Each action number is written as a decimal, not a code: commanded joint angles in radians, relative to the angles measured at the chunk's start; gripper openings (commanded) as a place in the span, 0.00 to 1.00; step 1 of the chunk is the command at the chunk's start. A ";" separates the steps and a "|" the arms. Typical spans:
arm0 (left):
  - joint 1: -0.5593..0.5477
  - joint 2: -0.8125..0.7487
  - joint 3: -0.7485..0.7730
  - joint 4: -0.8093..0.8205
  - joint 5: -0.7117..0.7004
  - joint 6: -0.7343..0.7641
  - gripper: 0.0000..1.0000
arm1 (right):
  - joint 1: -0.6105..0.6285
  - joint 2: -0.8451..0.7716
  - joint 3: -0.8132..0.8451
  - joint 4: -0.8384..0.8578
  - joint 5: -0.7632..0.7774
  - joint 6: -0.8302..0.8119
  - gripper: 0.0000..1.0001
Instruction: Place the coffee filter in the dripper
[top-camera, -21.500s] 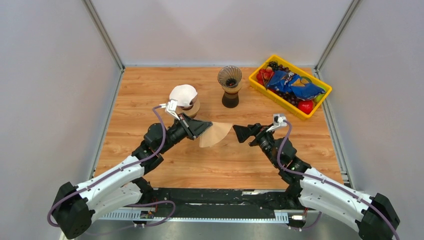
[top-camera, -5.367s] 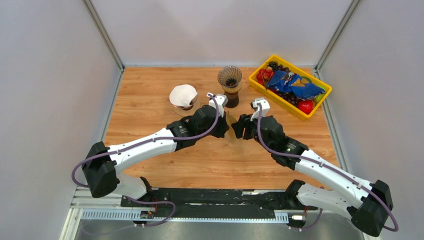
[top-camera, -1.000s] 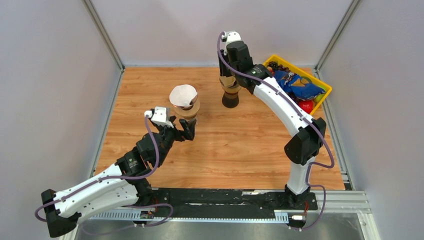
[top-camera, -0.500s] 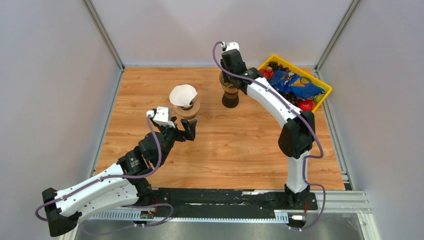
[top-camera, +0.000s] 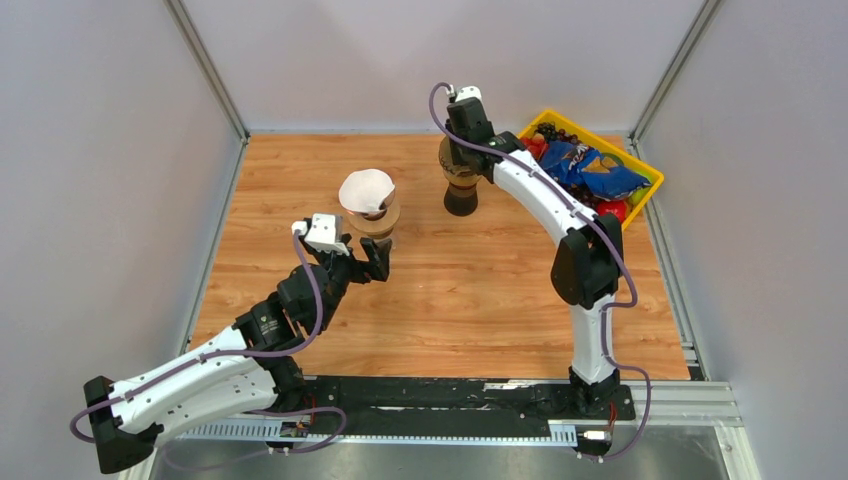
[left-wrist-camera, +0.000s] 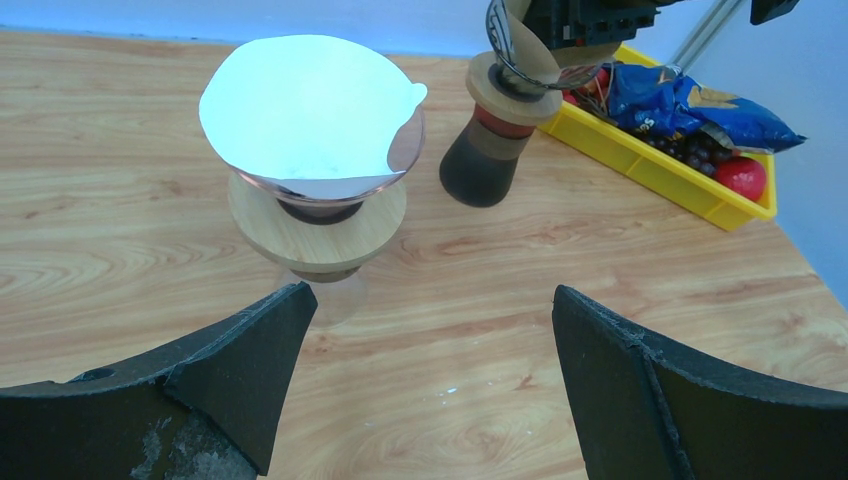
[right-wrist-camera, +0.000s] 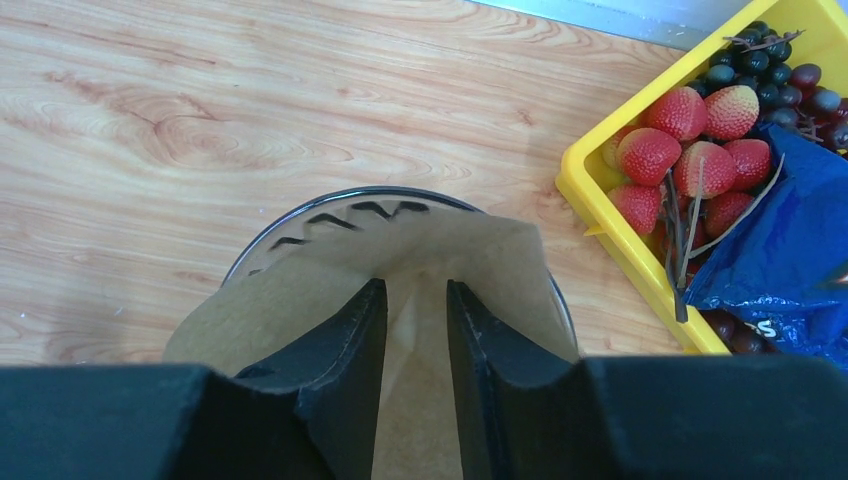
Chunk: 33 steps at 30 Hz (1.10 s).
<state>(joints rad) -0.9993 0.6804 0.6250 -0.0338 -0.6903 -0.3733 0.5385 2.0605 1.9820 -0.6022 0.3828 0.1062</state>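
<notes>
Showing 2 drippers (top-camera: 461, 200) (top-camera: 378, 222) | 2 filters (right-wrist-camera: 480, 265) (top-camera: 366, 190), one in each | 1 tray (left-wrist-camera: 650, 175)

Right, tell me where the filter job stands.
Done: the brown filter is off the table and at the dripper. In hand: the right gripper has its fingers inside it, slightly apart, and the paper spreads over the glass rim, apparently not yet seated. Left: push it in, withdraw. The left gripper hangs open and empty by the other dripper, which holds a white filter.
</notes>
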 joint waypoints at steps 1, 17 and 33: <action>0.001 0.002 0.028 0.009 -0.014 -0.004 1.00 | -0.022 0.018 0.046 -0.007 -0.057 -0.004 0.33; 0.002 0.027 0.031 0.016 -0.028 0.002 1.00 | -0.042 0.067 0.033 -0.025 -0.111 -0.066 0.28; 0.002 0.033 0.033 0.014 -0.028 0.008 1.00 | -0.060 0.133 0.107 -0.177 -0.272 -0.215 0.28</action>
<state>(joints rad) -0.9993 0.7147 0.6254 -0.0334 -0.7090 -0.3721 0.4870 2.1254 2.0029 -0.6361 0.1841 -0.0166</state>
